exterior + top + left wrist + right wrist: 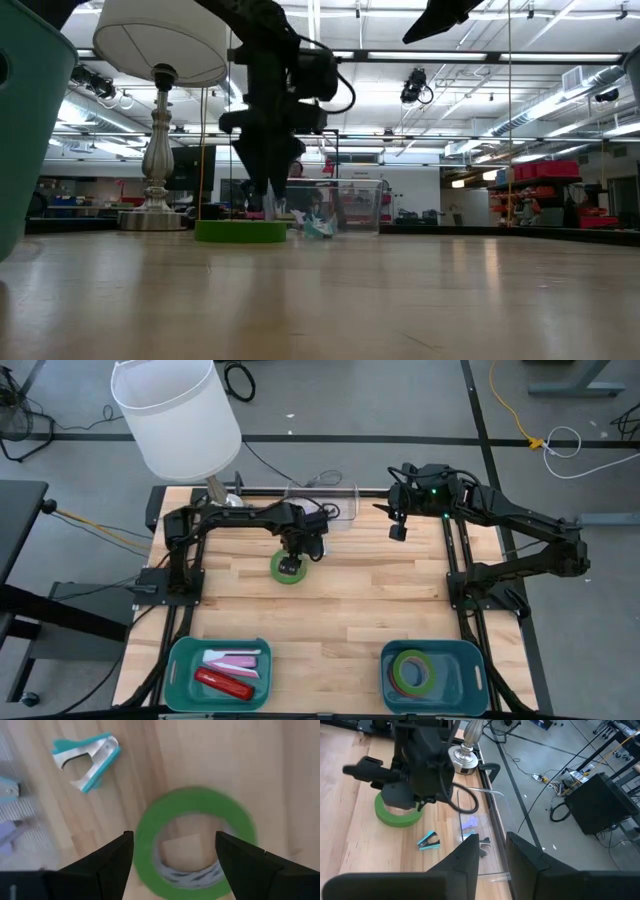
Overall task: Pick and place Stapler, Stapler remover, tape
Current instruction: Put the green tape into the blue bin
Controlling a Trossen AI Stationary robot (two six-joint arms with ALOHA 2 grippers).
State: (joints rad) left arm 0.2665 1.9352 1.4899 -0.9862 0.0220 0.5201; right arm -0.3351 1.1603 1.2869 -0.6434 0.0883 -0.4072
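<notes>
my left gripper (291,567) hangs directly over the green tape ring (289,568), fingers (110,865) spread wide to either side of it, gripping nothing. the ring lies flat on the table (350,610); the staple remover (89,759) rests just beside it. my right gripper (398,531) waits well apart from the ring, raised, fingers a narrow gap apart, empty.

L gripper (291,565) low over table, fingers spread wide. R gripper (398,531) raised, fingers narrowly apart.
</notes>
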